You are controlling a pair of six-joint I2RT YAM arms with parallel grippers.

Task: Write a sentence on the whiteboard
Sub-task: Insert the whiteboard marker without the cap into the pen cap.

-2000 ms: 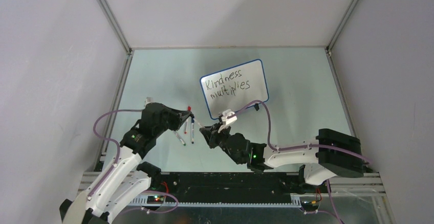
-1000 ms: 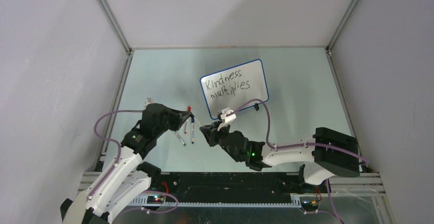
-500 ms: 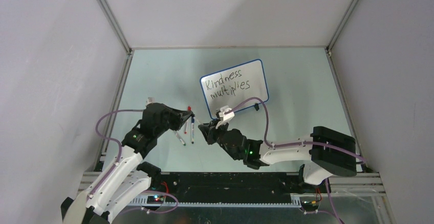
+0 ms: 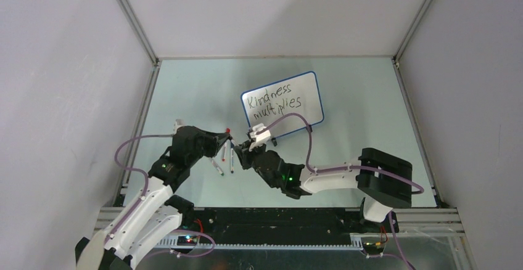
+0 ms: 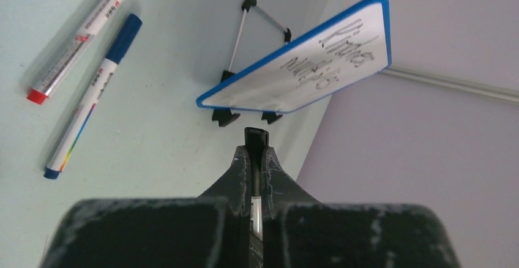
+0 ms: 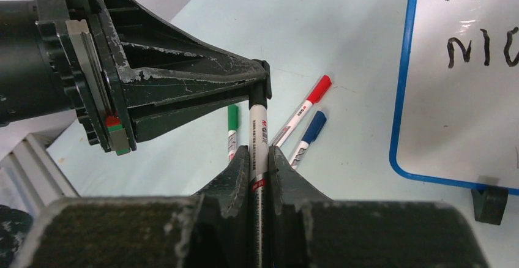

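The whiteboard (image 4: 316, 100) stands tilted on its feet at mid table, blue-rimmed, with the sentence (image 4: 273, 103) "Kindness multiplies" in black on it. In front of it my two grippers meet tip to tip. My right gripper (image 6: 259, 155) is shut on a black marker (image 6: 257, 127) whose white barrel points away from the wrist. The marker's far end touches the tips of my left gripper (image 4: 227, 139). In the left wrist view that gripper (image 5: 256, 152) is shut on a small black cap (image 5: 256, 137). The board (image 5: 306, 66) shows behind it.
Loose markers lie on the table just under the grippers: a red one (image 5: 85, 32), a blue one (image 5: 92, 93) and a green one (image 6: 232, 121). The board's wire stand (image 5: 245, 29) props it from behind. Grey walls close in the table.
My right arm has swung left and forward, bringing the marker's end up to the left gripper's tips. The left arm has barely moved.
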